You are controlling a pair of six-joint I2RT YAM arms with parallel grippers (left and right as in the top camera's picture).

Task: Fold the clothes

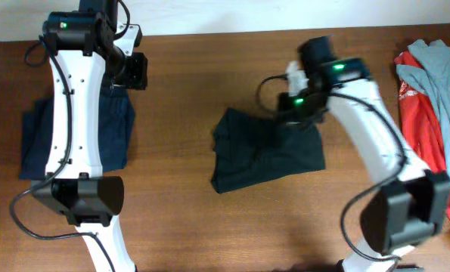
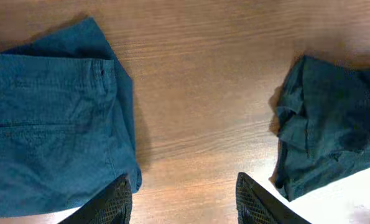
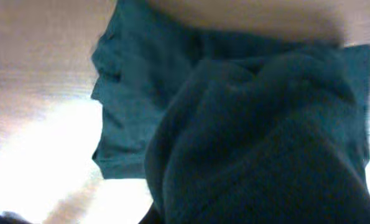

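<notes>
The clothes (image 1: 266,155) stand at three stages on the counter (image 1: 187,68). A navy garment (image 1: 115,128) lies at the left as a flat, squared packet, partly under the left arm; it appears finished. A dark T-shirt (image 1: 247,162) lies at the centre, folded down to a rough rectangle with uneven edges, its far right corner raised; folding is judged under way, not complete. A red garment (image 1: 417,121) and a grey-blue garment (image 1: 444,75) lie heaped at the right edge, unfolded and untouched. The left pincer (image 2: 181,204) hangs over bare wood between the navy packet and the T-shirt, jaws spread, nothing between them. The right pincer (image 1: 289,112) is at the T-shirt's far right corner, pressed together; its wrist view is filled with bunched dark cloth, so it appears to be pinching that corner.
</notes>
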